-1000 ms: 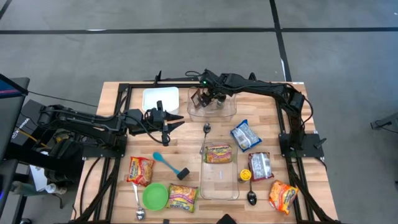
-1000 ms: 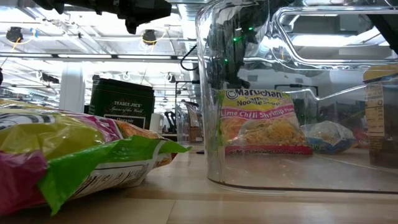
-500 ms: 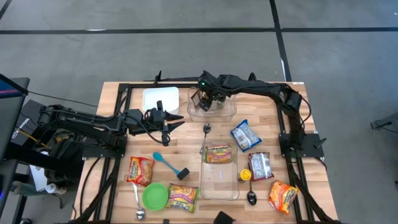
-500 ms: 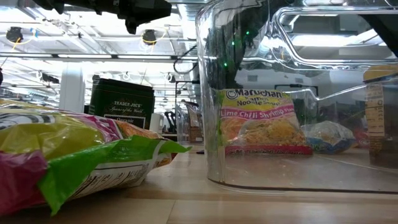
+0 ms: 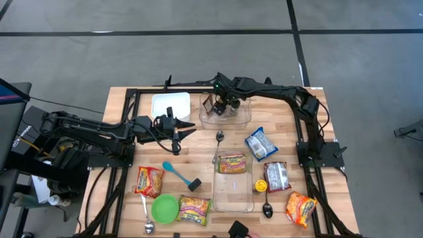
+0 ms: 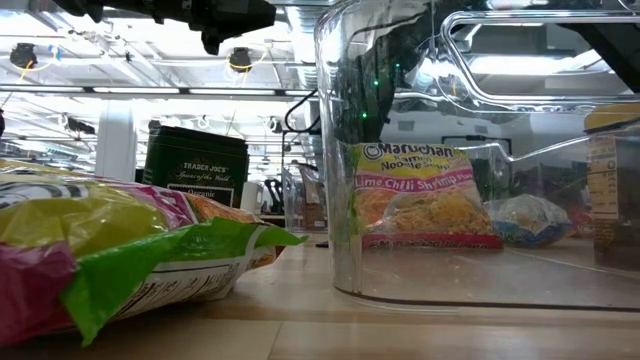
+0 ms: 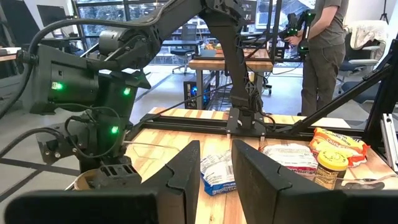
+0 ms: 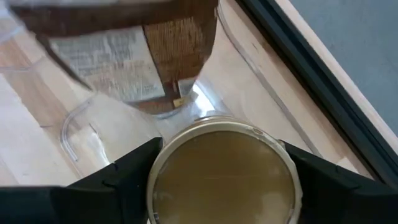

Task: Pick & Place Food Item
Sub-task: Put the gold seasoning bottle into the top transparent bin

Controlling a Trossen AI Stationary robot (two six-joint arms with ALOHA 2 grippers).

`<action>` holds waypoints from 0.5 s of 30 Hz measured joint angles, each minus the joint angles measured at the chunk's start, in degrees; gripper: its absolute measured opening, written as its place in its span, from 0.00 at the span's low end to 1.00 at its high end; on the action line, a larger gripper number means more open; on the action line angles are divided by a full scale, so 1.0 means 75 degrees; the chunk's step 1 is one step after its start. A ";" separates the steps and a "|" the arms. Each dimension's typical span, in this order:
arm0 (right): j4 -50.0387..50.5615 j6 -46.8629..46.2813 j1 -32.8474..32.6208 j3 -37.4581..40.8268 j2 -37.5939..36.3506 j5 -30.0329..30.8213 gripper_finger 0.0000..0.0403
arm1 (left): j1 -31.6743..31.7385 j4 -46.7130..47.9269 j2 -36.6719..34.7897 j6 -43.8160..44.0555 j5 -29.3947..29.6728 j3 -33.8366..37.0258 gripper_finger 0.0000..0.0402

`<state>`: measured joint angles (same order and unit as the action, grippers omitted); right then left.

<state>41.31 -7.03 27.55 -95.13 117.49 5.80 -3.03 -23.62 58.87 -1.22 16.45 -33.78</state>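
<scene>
Gripping jar (image 8: 224, 171) | right tool (image 8: 217, 163) | inside clear bin (image 5: 225, 116)

The counter (image 5: 198, 152) was of pale wood planks with a matt finish. The containers (image 5: 232, 192) were clear, glossy plastic. The noodle packets (image 5: 149, 180) were shiny, crinkled plastic film. The spoons (image 5: 268, 210) looked like polished metal. The jar lid (image 8: 224, 174) was smooth, dull gold metal.

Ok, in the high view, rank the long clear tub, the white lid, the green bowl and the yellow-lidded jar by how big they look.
1. Long clear tub
2. White lid
3. Green bowl
4. Yellow-lidded jar
</scene>
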 joint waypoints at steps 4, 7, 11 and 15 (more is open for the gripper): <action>-0.0016 0.0000 -0.0003 0.0000 0.0000 0.0004 0.70 | 0.0000 0.0000 0.0000 0.0000 0.0002 0.0000 0.22; -0.0022 -0.0022 -0.0003 0.0000 0.0000 0.0006 0.72 | -0.0003 0.0000 0.0003 0.0001 0.0002 0.0000 0.22; -0.0035 -0.0067 -0.0003 -0.0003 -0.0006 0.0027 0.77 | -0.0001 0.0000 0.0000 0.0000 0.0000 0.0000 0.22; -0.0040 -0.0067 -0.0003 -0.0003 -0.0006 0.0029 0.81 | -0.0003 0.0000 0.0000 -0.0002 0.0000 0.0000 0.22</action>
<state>41.01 -7.53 27.53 -95.15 117.45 6.02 -3.05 -23.62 58.87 -1.23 16.45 -33.78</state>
